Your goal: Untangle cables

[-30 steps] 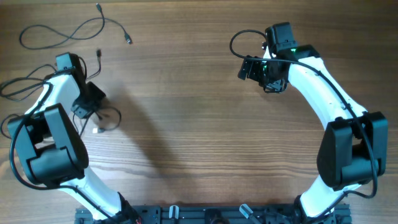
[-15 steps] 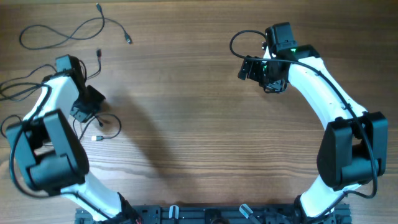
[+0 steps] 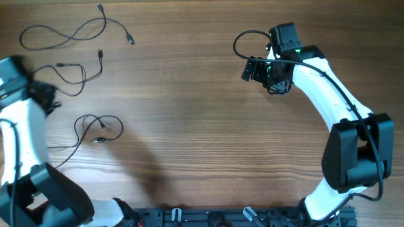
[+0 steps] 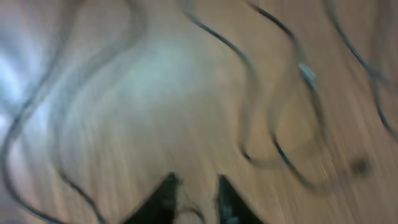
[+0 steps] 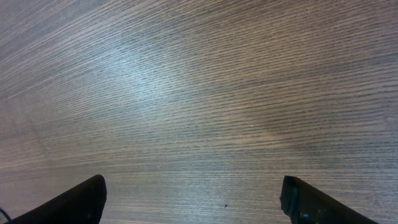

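Three thin dark cables lie at the table's left in the overhead view. One point(image 3: 63, 31) is at the far back. A second point(image 3: 81, 74) runs from its plug ends toward my left gripper point(image 3: 45, 96). A third point(image 3: 96, 128) forms a loop nearer the front. The left wrist view is blurred: the fingers point(image 4: 194, 183) stand close together with a thin cord point(image 4: 186, 208) between them, and more cable point(image 4: 261, 106) curves over the wood ahead. My right gripper point(image 3: 254, 69) is open and empty above bare wood, with its fingers wide apart in the right wrist view point(image 5: 193, 199).
The thick black wire point(image 3: 243, 41) of the right arm loops behind its wrist. The arm bases and a black rail point(image 3: 208, 217) stand along the front edge. The left arm point(image 3: 19, 126) stands at the table's left edge.
My left arm has swung far left. The tangle under it has come apart: one cable now stretches leftward toward the gripper, and the looped cable lies alone. The right arm has not moved.
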`<action>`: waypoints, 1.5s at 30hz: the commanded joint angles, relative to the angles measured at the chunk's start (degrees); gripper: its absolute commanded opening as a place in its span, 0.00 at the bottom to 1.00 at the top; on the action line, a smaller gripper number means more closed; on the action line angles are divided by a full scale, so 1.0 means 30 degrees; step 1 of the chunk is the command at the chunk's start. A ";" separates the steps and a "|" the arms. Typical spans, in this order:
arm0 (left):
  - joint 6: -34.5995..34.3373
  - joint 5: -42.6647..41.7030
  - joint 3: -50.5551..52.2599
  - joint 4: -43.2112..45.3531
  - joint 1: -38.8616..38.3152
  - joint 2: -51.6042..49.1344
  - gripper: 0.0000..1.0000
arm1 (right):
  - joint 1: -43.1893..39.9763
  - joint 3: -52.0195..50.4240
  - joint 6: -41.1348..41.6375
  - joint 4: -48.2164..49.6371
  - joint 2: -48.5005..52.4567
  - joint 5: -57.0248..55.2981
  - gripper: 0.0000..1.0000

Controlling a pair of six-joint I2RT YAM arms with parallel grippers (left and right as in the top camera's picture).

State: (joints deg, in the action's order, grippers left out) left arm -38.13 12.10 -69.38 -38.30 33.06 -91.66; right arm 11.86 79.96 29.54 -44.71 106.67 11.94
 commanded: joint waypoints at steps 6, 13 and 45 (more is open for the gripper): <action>-0.0270 0.0525 0.0000 0.0211 0.3672 -0.1902 0.91 | -0.0022 -0.0022 0.0080 0.0357 -0.0051 0.0022 0.91; -0.0204 0.0648 0.0000 0.0590 0.4401 -0.3752 0.89 | -0.0022 -0.0022 0.0058 0.0291 -0.0051 0.0029 0.91; 0.1158 -0.1020 -0.0138 0.4233 0.4575 -0.7016 0.04 | -0.0022 -0.0022 0.0124 -0.0022 -0.0051 0.0022 0.91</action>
State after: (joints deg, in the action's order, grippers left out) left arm -34.70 9.10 -69.36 -26.92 46.52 -112.36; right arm 11.84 79.96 29.54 -44.34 106.67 11.94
